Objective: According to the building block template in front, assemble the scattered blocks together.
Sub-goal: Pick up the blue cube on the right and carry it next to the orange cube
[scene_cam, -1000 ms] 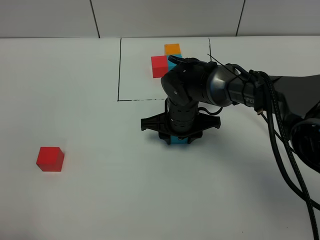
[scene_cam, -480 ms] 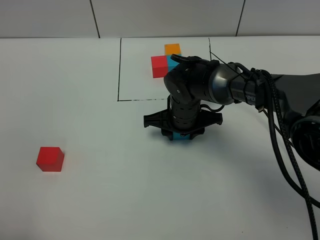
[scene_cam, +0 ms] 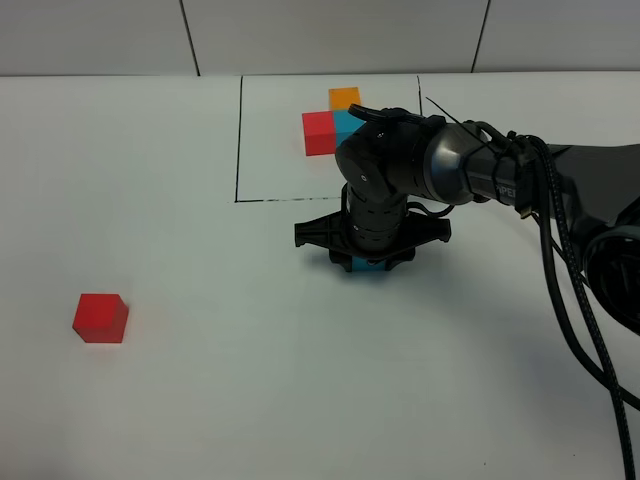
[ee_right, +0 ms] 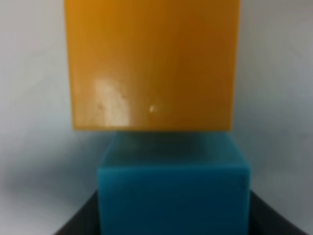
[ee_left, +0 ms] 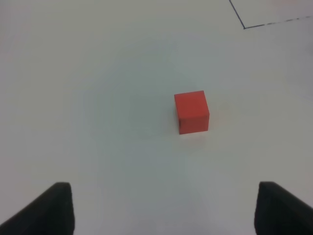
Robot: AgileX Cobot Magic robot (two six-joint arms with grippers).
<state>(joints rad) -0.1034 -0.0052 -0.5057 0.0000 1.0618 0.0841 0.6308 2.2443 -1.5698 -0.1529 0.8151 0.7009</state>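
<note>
My right gripper (scene_cam: 368, 262) points down just in front of the drawn frame, shut on the cyan-blue block (scene_cam: 369, 268). The right wrist view shows that cyan-blue block (ee_right: 173, 193) between the dark fingers (ee_right: 80, 220). An orange block (ee_right: 152, 63) lies directly beyond it; I cannot tell whether they touch. The arm hides the orange block in the high view. The red block (scene_cam: 100, 317) sits alone at the left. My left gripper (ee_left: 164, 210) hovers open above and short of the red block (ee_left: 191, 111). The template (scene_cam: 335, 120) of joined red, cyan and orange cubes lies inside the black frame.
The black frame line (scene_cam: 238, 140) marks a rectangle at the back middle, and its corner (ee_left: 244, 27) shows in the left wrist view. The right arm's cables (scene_cam: 570, 300) trail along the right side. A tiled wall (scene_cam: 320, 35) bounds the table's far edge.
My right gripper has carried the cyan-blue block a little to the right and toward the frame. The red block and the left gripper have stayed put.
</note>
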